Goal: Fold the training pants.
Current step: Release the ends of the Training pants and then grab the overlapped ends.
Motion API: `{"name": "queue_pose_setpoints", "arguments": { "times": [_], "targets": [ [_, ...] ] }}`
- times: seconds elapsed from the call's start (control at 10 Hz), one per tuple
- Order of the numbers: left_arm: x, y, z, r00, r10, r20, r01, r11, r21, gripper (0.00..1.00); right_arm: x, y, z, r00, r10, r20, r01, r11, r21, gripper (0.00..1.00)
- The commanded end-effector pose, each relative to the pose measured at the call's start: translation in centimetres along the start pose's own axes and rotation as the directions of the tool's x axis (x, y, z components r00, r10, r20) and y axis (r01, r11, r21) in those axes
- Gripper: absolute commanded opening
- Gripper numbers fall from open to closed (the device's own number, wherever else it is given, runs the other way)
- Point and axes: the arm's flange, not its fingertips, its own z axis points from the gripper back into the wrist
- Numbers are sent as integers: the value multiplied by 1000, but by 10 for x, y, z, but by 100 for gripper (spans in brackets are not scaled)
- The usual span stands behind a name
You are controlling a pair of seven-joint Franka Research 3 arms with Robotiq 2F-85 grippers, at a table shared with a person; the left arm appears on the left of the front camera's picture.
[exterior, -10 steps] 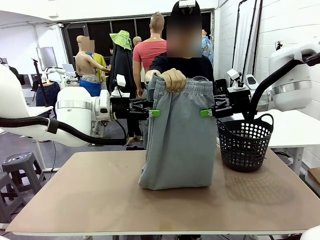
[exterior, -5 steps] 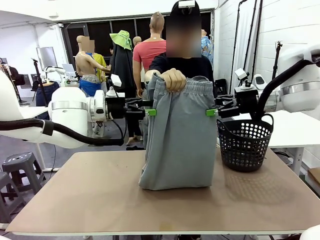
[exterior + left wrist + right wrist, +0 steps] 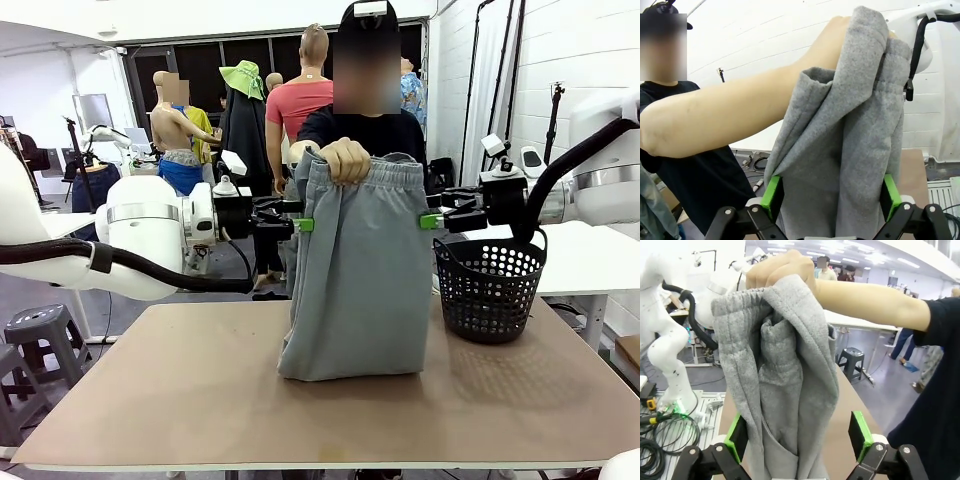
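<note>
Left side: left gripper [image 3: 303,225] is level with the upper part of the training pants [image 3: 355,280], at their left edge. In the left wrist view its green pads [image 3: 772,197] stand spread wide with grey cloth hanging between them. Nothing is pinched.

Centre: the person's hand [image 3: 347,160] holds the pants up by the gathered waistband. They hang straight, and the lower end rests on the table [image 3: 180,400] in a rounded bend. Cannot tell whether the legs are doubled behind.

Right side: right gripper [image 3: 431,221] is at the right edge of the pants, jaws likewise spread. The right wrist view shows cloth between its pads [image 3: 860,435], not clamped.

Progress (judgement): early. The garment is presented and both grippers bracket it, but neither has a grip. Nothing lies flat and no finished fold is visible. Left to do: grasp, lay down, fold.

Room: bare table on the left and toward the near edge gives ample space to lay the cloth. On the right, the black mesh basket [image 3: 490,285] stands just beside the pants, under the right gripper, so room is tight there.
</note>
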Motion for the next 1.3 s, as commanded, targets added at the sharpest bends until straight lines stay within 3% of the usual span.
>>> {"name": "queue_pose_setpoints", "arguments": {
  "times": [0.0, 0.4, 0.5, 0.6, 1.0, 1.2],
  "targets": [
    [-5, -6, 2, 998, -69, 12, 68, 995, 78, 100, -3, 4, -6, 999, -18, 34, 19, 999, -30, 100],
    [-1, -10, 10, 993, -115, 38, 109, 984, 139, 100, -4, 3, -9, 998, -31, 49, 32, 999, -27, 100],
    [-2, -9, 8, 994, -99, 55, 92, 990, 106, 100, -4, 3, -9, 998, -29, 51, 31, 999, -26, 100],
    [-2, -11, 4, 990, -57, 126, 57, 998, 4, 100, -2, 3, -11, 998, -23, 59, 25, 999, -22, 100],
    [-4, -9, 2, 991, -26, 129, 33, 998, -50, 100, 1, 3, -11, 998, 5, 58, 0, 995, -95, 100],
    [-2, -8, 1, 984, -14, 178, 41, 988, -150, 100, -1, -1, -14, 994, -41, 99, 40, 999, 12, 100]
  ]
}}
